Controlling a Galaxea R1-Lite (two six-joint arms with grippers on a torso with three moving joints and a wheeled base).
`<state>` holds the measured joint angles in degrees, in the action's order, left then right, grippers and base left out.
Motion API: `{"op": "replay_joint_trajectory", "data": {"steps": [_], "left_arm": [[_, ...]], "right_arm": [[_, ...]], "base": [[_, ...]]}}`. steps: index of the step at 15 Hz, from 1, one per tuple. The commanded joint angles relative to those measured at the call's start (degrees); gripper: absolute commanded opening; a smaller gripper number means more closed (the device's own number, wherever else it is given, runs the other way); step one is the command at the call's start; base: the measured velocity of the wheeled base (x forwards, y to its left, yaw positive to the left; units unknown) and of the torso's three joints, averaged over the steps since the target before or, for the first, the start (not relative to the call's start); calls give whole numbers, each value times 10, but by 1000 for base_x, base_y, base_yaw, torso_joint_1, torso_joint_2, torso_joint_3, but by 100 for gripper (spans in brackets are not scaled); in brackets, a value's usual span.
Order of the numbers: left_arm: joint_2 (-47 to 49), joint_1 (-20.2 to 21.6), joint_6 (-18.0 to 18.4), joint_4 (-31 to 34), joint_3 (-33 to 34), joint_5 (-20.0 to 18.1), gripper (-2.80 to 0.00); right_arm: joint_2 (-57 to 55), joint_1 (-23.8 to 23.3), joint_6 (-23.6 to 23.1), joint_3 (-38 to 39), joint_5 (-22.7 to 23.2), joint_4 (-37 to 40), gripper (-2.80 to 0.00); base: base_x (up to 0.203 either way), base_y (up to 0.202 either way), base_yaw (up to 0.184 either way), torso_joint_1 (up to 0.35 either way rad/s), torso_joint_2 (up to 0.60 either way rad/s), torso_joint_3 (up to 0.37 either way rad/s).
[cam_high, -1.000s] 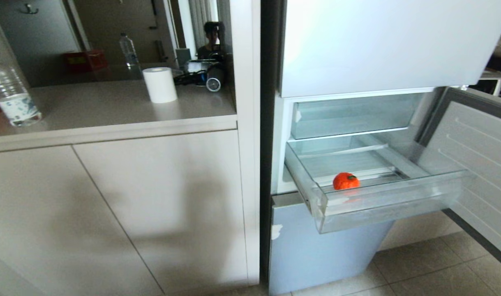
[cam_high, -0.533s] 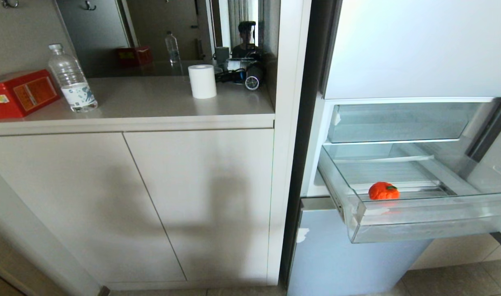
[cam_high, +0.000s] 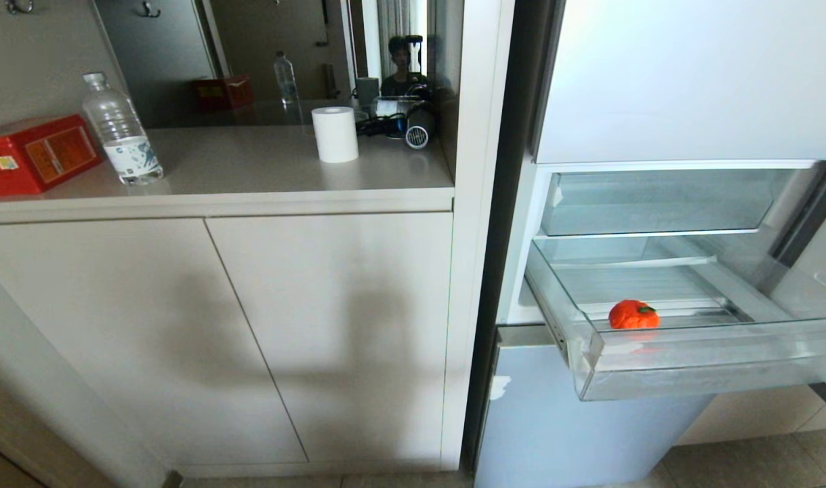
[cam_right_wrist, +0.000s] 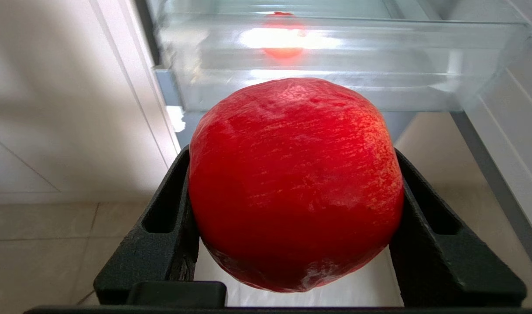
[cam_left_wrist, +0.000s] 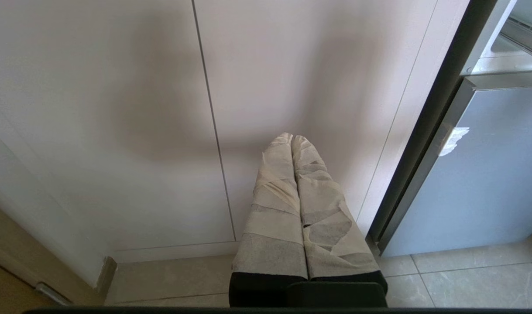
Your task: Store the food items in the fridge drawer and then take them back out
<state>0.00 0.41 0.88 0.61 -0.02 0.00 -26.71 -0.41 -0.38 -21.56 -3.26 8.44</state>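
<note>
— Fridge drawer [cam_high: 690,366] first: where does it stand?
— Pulled out of the fridge on the right of the scene, a clear bin below the shallower clear tray [cam_high: 656,203]. One orange-red fruit [cam_high: 633,315] with a green stem top lies inside it, near the front wall, left of the middle.
— And the other fruit?
— The deeper red fruit [cam_right_wrist: 294,183] sits in the right pincer [cam_right_wrist: 294,209], whose black fingers [cam_right_wrist: 169,226] are clamped on its two sides. From that wrist view it is held in front of the drawer's clear front wall, outside the bin.
— The left pincer [cam_left_wrist: 292,139]?
— Its taped fingers are pressed together, holding nothing, pointing at the pale cabinet doors [cam_left_wrist: 161,109] left of the fridge, above the tiled floor [cam_left_wrist: 466,279].
— Anything on the worktop [cam_high: 250,169]?
— A water bottle [cam_high: 121,129], a red box [cam_high: 40,152] at the far left, a white paper roll [cam_high: 335,134] and a hair dryer [cam_high: 413,129] beside it.
</note>
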Motion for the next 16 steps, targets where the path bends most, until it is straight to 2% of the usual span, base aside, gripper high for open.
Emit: {"op": "replay_joint_trajectory", "data": {"steps": [1, 4, 7, 16], "left_arm": [[1, 0, 0, 0, -1, 0, -280], [1, 0, 0, 0, 0, 0, -280], [1, 0, 0, 0, 0, 0, -280], [1, 0, 0, 0, 0, 0, -280]], "right_arm": [[-224, -2, 12, -77, -15, -19, -280], [-418, -5, 29, -165, -64, -92, -280], [-560, -20, 42, -254, -94, -150, -280], [-853, -100, 55, -429, -97, -257, -280]], "base": [[0, 0, 0, 0, 0, 0], [0, 0, 0, 0, 0, 0], [0, 0, 0, 0, 0, 0], [0, 0, 0, 0, 0, 0]]}}
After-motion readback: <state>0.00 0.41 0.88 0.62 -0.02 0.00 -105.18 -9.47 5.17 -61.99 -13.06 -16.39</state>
